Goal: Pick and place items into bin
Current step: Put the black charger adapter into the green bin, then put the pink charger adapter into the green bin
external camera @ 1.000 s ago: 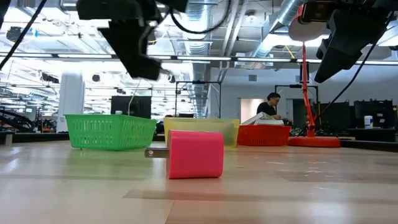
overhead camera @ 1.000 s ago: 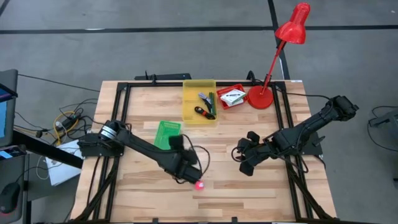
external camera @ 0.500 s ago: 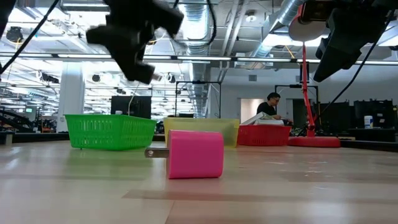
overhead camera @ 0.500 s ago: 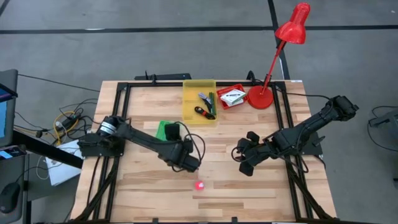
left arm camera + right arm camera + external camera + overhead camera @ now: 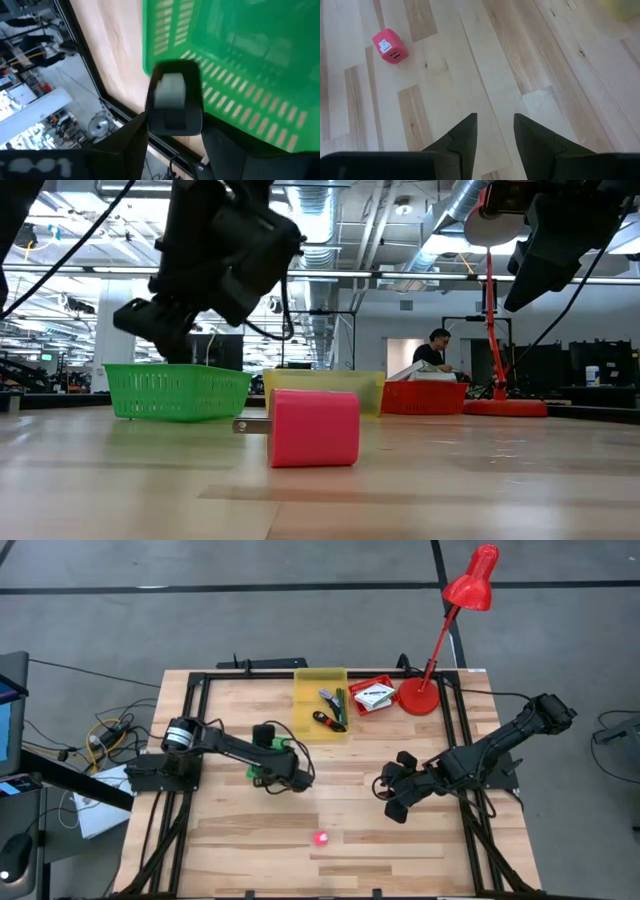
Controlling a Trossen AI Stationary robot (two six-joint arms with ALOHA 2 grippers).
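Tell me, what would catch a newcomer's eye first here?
Probably the pink charger, lying alone on the bare wood near the table's front edge. Next, the tall red lamp at the back right corner. The left tool holds a black-and-grey block over the green basket.

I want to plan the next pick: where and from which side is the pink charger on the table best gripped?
Probably from straight above, pincer closing across the pink charger's two flat side faces. It lies flat and alone on the bare table, its prongs pointing sideways in the low view.

The left arm (image 5: 240,752) hides most of the green basket (image 5: 262,745).
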